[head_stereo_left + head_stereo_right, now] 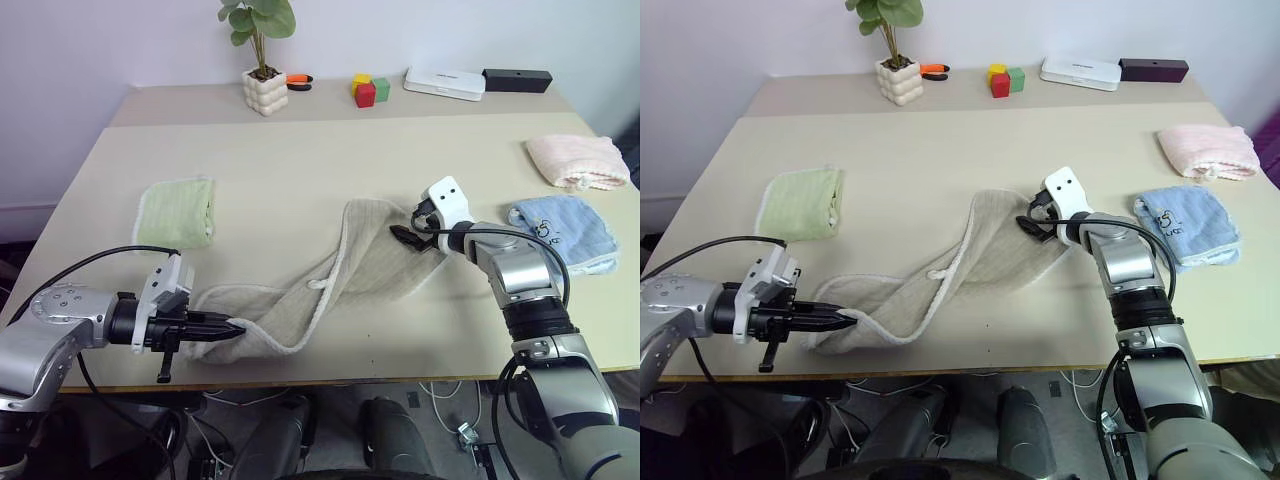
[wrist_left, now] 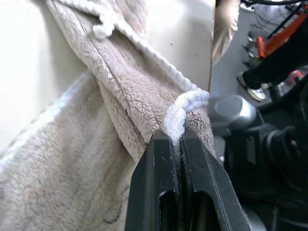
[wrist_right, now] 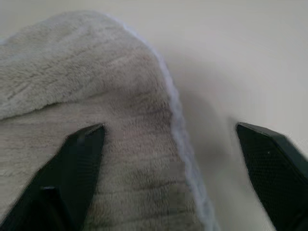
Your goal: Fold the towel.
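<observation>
Beige towel twisted in a long strip across the surface, left claw clamped on its white-trimmed corner at the near edge, right claw apart, straddling the towel's far end edge

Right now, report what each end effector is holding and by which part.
The left end effector is shut on the towel, pinching its whitish edge trim. The right end effector holds nothing; it is open astride the towel's far edge.

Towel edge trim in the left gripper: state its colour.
Whitish, against beige-tan pile; the towel's trim shows best in the left wrist view.
</observation>
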`<state>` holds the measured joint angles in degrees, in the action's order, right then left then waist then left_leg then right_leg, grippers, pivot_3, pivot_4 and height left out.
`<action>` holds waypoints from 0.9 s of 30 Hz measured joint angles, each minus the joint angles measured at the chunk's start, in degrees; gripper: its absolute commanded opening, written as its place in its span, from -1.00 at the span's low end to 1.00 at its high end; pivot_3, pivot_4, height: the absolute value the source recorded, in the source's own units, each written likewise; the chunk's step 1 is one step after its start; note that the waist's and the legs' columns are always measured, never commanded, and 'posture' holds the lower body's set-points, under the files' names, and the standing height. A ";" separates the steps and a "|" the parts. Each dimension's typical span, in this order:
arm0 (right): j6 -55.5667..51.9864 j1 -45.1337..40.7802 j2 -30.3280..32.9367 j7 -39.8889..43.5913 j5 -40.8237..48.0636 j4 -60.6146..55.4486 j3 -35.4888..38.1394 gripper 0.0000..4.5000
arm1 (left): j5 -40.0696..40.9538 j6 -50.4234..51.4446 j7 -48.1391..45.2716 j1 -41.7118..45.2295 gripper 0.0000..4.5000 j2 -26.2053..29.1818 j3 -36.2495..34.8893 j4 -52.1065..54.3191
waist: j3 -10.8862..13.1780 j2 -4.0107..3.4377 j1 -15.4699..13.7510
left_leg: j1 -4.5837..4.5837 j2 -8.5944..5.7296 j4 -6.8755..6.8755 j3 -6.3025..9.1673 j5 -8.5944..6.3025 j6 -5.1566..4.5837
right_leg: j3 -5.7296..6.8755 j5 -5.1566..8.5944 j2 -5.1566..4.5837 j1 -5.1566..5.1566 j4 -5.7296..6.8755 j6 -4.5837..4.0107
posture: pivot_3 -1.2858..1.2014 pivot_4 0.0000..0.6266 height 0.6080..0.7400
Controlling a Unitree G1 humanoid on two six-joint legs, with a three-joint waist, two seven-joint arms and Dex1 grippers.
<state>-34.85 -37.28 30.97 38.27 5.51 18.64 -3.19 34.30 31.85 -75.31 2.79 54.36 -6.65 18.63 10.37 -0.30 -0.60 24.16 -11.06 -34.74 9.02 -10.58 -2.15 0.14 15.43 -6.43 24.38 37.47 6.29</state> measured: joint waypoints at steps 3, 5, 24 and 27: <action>-6.38 2.41 3.77 4.59 2.27 -5.47 -0.04 -0.54 | -0.75 -1.37 0.12 0.36 -1.00 -0.33 1.26 -1.26 | -0.03 0.05 -0.44 | 0.02 -0.01 -0.06 0.01 -0.02 -0.03 | 0.01 0.02 0.00 -0.07 -0.06 -0.02 | 0.03 -0.52 1.00; -9.61 3.85 5.57 6.49 3.64 -8.62 0.00 -0.99 | -1.26 -2.01 0.18 0.92 -1.00 -0.54 1.65 -2.31 | -0.03 0.07 -0.19 | 0.02 -0.01 -0.07 0.00 -0.02 -0.04 | 0.01 0.02 -0.01 -0.06 -0.07 -0.02 | 0.03 -0.52 1.00; -15.43 18.65 24.86 28.56 22.09 -36.74 5.50 -0.42 | -3.14 -6.09 -0.61 5.15 -1.00 -1.72 3.83 -6.81 | 0.00 0.07 0.23 | 0.31 0.22 -0.22 -0.51 -0.14 -0.23 | 0.00 0.01 -0.12 -0.06 -0.22 -0.02 | 0.03 -0.52 1.00; -12.61 18.70 25.36 29.47 22.07 -34.85 5.96 0.23 | -3.28 -6.20 -0.60 5.15 -1.00 -2.18 3.91 -6.80 | 0.01 0.07 0.00 | 0.31 0.22 -0.23 -0.56 -0.17 -0.27 | 0.00 0.01 -0.14 -0.05 -0.24 -0.01 | 0.03 -0.52 1.00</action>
<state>-47.46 -18.59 56.34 67.74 27.57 -16.22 2.76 31.02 25.64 -75.91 7.94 52.18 -2.74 11.83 10.38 -0.23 -0.60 24.47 -10.84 -34.97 8.46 -10.75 -2.43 0.14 15.44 -6.57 24.33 37.22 6.28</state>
